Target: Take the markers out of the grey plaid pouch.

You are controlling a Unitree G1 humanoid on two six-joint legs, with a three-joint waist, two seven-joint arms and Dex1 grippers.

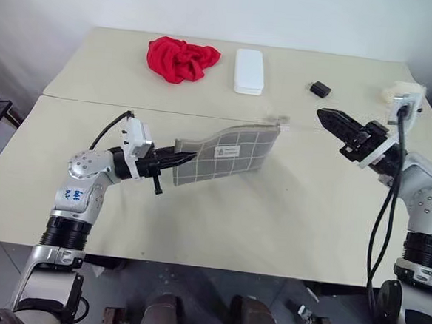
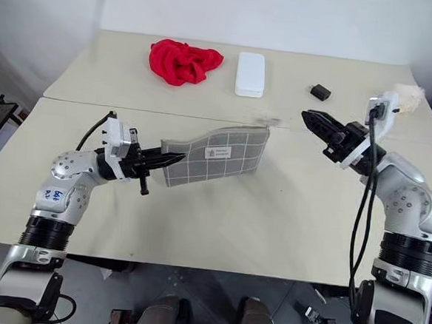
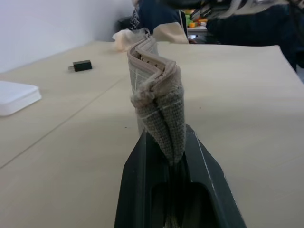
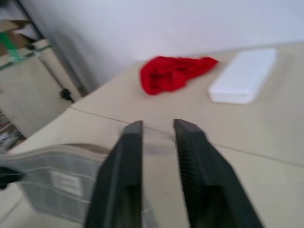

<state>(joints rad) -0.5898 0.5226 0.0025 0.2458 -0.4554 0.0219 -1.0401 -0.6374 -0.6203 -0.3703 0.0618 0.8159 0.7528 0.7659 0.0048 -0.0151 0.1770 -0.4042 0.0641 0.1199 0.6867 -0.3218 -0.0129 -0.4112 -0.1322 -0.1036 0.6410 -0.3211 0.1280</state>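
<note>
Above table, grey plaid pouch lies lengthwise left-to-right.

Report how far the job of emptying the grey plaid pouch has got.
Done: the left gripper is shut on one end of the flat grey plaid fabric pouch, holding it on edge over the beige table.
In hand: the right gripper hangs apart from the pouch's far end, jaws parted and empty.
Left: no markers are out yet; I can't tell whether the zip is open.

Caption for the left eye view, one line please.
Left gripper holds the grey plaid pouch up by one end above the table; right gripper open, apart from it.
</note>
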